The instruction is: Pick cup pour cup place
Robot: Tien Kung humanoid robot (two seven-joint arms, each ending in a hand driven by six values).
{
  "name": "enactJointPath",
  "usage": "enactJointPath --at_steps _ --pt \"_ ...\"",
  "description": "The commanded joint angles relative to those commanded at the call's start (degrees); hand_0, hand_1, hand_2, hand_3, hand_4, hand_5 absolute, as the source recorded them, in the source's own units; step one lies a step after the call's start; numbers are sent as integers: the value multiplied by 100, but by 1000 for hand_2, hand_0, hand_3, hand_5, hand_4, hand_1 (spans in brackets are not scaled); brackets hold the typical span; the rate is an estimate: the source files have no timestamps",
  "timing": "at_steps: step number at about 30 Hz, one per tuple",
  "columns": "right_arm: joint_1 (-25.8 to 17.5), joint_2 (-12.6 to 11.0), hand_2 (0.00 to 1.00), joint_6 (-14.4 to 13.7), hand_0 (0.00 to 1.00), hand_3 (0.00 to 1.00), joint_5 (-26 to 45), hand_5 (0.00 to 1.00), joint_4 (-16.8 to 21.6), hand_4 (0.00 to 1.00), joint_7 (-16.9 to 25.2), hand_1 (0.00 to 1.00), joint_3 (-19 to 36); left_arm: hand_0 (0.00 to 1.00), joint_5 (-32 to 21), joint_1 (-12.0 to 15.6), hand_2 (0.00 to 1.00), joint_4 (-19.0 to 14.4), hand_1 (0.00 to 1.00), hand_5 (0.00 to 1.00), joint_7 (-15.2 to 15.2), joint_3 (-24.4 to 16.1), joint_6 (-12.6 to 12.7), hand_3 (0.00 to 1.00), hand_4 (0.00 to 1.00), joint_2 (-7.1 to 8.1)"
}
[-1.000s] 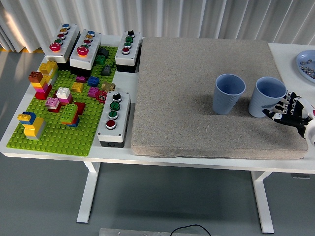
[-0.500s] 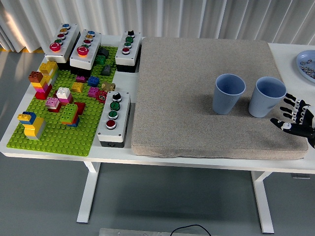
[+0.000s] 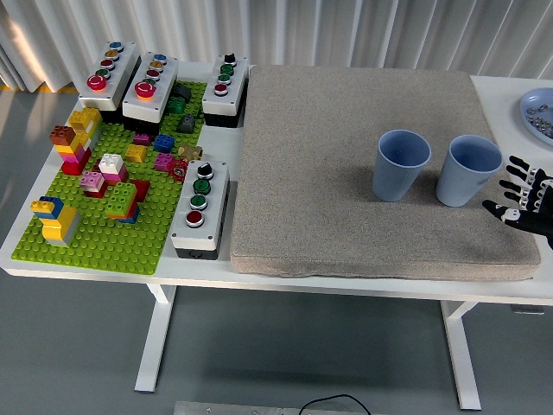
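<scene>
Two pale blue ribbed cups, upright on a grey fabric mat [image 3: 346, 164] covering the white counter [image 3: 518, 290]: left cup [image 3: 401, 164] and right cup [image 3: 467, 169], near each other, not touching. Right hand [image 3: 525, 201], black, fingers spread, released, holding nothing, just right of the right cup. Green brick baseplate [image 3: 112, 225] at counter's left.

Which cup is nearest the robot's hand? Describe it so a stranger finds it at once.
Start at the big grey-brown mat covering the table's right half. Two blue cups stand upright side by side toward its right end. Take the right cup, nearest the mat's right edge, with the open right hand just beside it, not touching.
</scene>
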Motion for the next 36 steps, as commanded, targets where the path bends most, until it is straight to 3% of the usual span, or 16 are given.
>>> enactJointPath --at_steps 14,19,25,28,29,33,36 --pt "417 -324 955 47 930 945 305 262 652 850 -48 877 344 730 194 -15 821 0 778 957 15 -198 7 682 506 6" --pt "532 -293 952 34 928 941 315 267 780 852 -50 877 417 730 175 -4 821 0 778 958 16 -184 9 684 507 8" --pt "593 -201 950 32 927 938 311 263 667 849 -55 877 390 731 92 6 821 0 778 958 9 -96 11 683 507 6" --pt "739 -124 950 -172 927 938 617 263 557 849 170 877 425 731 47 9 821 0 778 958 3 -48 10 683 507 6" --pt "816 -80 799 -307 842 831 841 268 503 830 378 790 449 731 31 10 821 0 778 958 1 -28 9 683 507 6" --pt "1092 109 799 -579 842 831 1846 268 323 830 1014 790 634 731 -9 23 821 0 778 958 -2 12 8 683 507 5" --pt "1242 193 770 -659 836 812 2471 288 261 843 1095 775 766 731 -27 25 821 0 778 958 -7 33 6 684 507 6"
